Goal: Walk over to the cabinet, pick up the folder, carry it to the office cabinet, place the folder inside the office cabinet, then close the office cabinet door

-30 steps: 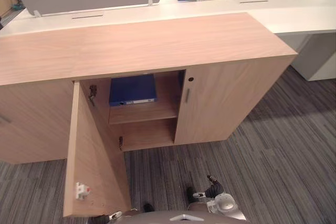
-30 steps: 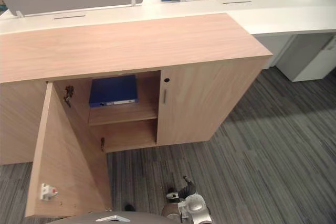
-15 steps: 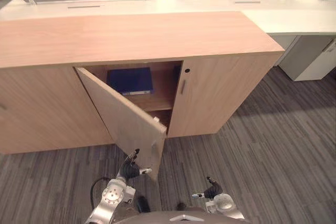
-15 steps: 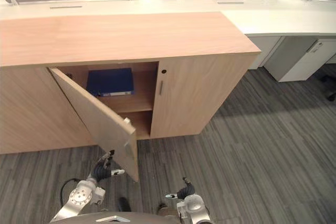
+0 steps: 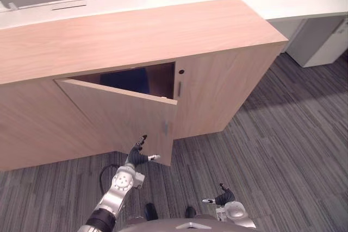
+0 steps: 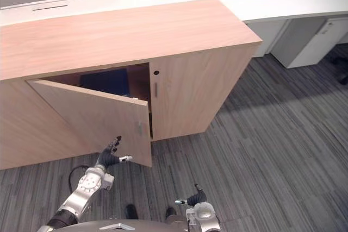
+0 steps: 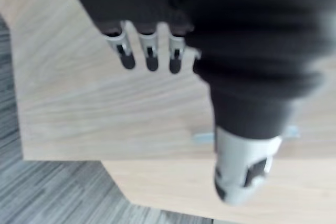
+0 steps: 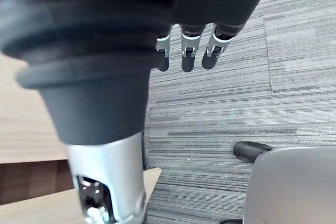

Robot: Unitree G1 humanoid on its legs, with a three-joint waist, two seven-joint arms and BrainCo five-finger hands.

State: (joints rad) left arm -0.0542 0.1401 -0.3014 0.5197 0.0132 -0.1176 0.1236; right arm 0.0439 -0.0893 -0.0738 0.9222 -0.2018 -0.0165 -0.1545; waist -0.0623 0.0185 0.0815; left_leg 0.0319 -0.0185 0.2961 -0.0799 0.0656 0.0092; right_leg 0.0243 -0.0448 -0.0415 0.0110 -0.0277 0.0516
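Left eye view, left hand [image 5: 135, 158] fingers straight by door [image 5: 119, 115], right hand [image 5: 224, 198] fingers loose

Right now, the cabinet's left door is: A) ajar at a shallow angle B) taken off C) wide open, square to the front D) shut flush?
A: the door angles out from the cabinet front, the blue folder shows through the gap, and the left hand is open by the door's lower edge.
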